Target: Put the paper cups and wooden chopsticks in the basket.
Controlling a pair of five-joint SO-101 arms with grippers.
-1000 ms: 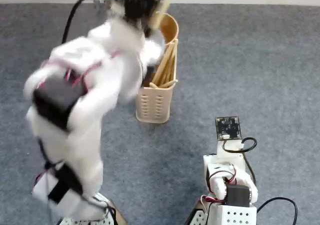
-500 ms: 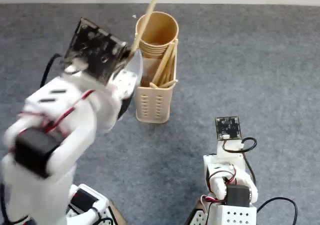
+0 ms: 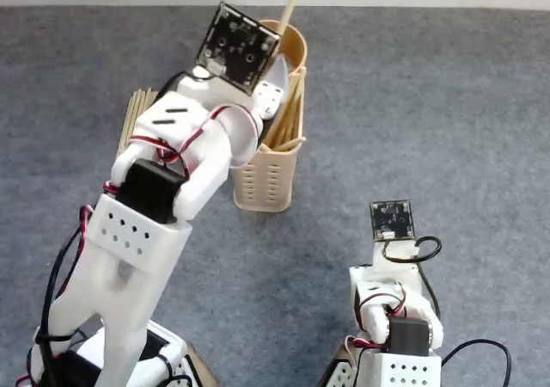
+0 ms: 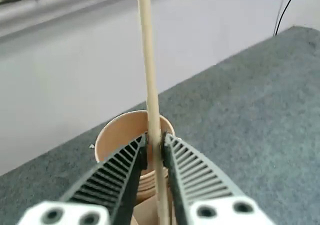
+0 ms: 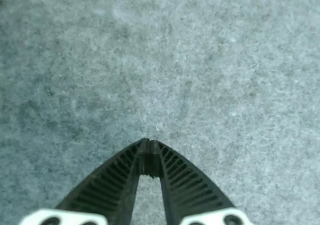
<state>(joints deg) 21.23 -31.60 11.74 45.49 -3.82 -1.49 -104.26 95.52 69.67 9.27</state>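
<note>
1. Chopstick (image 4: 147, 60) is pinched between the jaws of the left gripper (image 4: 154, 140). It stands almost upright, and its lower end drops behind the fingers toward the stacked paper cups (image 4: 117, 135).
2. Half a second ago this stick leaned across the cups and the gripper sat off to one side. The left arm (image 3: 172, 172) has since swung in over the basket (image 3: 268, 181), which stands toward the worktop's (image 3: 447, 112) far edge, and the stick is now steeper.
3. This looks like the delivery step, close to release. I cannot tell whether the stick's tip is over the cups or over the compartment holding the stored chopsticks (image 3: 288, 120).
4. The swing has uncovered a bundle of loose chopsticks (image 3: 135, 116) lying on the worktop just beside the basket, so more fetching remains.
5. The right gripper (image 5: 149, 157) is closed on nothing above bare worktop near the near edge, unchanged.
</note>
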